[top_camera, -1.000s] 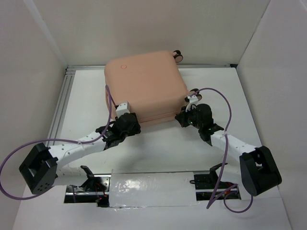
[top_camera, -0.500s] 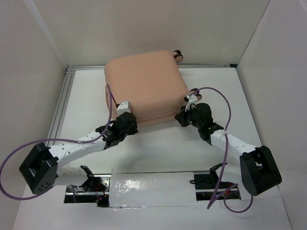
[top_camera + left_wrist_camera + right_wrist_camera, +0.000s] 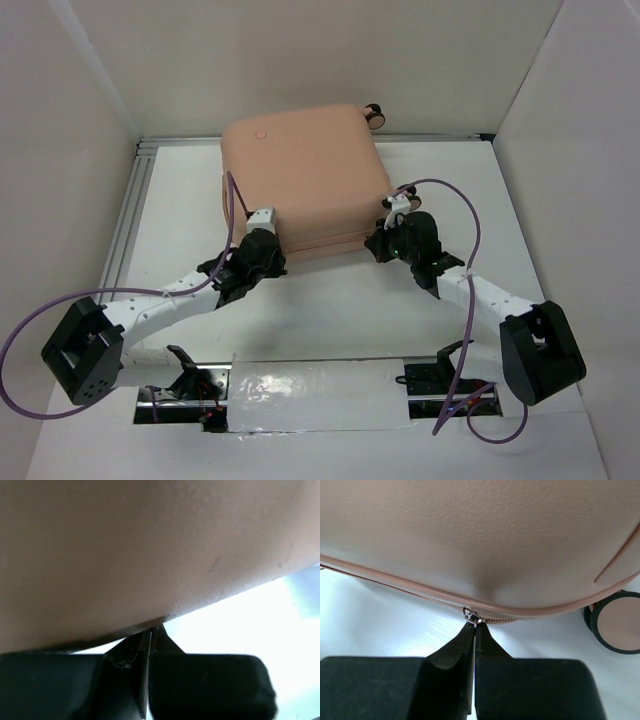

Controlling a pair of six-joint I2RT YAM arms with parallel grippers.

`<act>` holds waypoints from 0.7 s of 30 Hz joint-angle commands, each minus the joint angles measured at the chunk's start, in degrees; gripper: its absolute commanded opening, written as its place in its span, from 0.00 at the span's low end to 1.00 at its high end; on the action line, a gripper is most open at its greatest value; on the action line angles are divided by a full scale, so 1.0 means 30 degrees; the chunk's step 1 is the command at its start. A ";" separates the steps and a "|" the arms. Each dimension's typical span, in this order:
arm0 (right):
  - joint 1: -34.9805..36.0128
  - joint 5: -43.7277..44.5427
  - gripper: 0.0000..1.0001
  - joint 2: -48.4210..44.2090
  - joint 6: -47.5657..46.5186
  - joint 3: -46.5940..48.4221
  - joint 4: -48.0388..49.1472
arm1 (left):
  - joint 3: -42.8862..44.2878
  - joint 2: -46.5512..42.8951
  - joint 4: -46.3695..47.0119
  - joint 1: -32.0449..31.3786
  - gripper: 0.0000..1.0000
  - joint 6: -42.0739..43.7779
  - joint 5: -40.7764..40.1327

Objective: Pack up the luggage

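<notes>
The luggage (image 3: 300, 180) is a peach-pink hard-shell suitcase lying closed and flat at the back of the table, a wheel (image 3: 375, 115) showing at its far right corner. My left gripper (image 3: 268, 235) is at its near left corner. In the left wrist view the jaws are together, and the left gripper (image 3: 152, 630) touches the lower edge of the shell (image 3: 150, 555). My right gripper (image 3: 379, 240) is at the near right corner. In the right wrist view the right gripper (image 3: 476, 626) is shut on the metal zipper pull (image 3: 472, 616) at the seam under the shell (image 3: 485, 540).
White walls enclose the table on three sides. An aluminium rail (image 3: 135, 200) runs along the left edge. A clear plastic-covered strip (image 3: 310, 390) lies between the arm bases. Purple cables (image 3: 470, 230) loop off both arms. A suitcase wheel (image 3: 615, 622) sits right of my right fingers.
My left gripper has closed from partly open and edged up against the suitcase's near left corner. The right gripper has stayed shut at the zipper.
</notes>
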 commanded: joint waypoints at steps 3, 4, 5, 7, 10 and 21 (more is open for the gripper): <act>0.0122 0.2962 0.00 -0.0332 0.1031 0.1261 -0.1553 | 0.0707 -0.0885 -0.0167 0.0770 0.00 0.0239 -0.0676; 0.0122 0.3346 0.00 -0.0334 0.1033 0.1261 -0.1790 | 0.0417 -0.1148 -0.0489 0.0772 0.00 0.0239 -0.0910; -0.0052 0.3640 0.00 -0.0595 0.1207 0.1261 -0.1995 | 0.0240 -0.1760 -0.0724 0.1265 0.00 0.0239 -0.0912; -0.0230 0.4402 0.00 -0.0891 0.1209 0.1261 -0.2727 | -0.0317 -0.2436 -0.1280 0.1736 0.00 0.0239 -0.0912; -0.0816 0.4581 0.00 -0.1592 0.1006 0.0796 -0.3167 | -0.0843 -0.3667 -0.2010 0.2878 0.00 0.0239 -0.0474; -0.3391 0.4112 0.00 -0.1653 0.0184 0.0177 -0.2495 | -0.1022 -0.4666 -0.3422 0.6715 0.00 0.1380 0.1400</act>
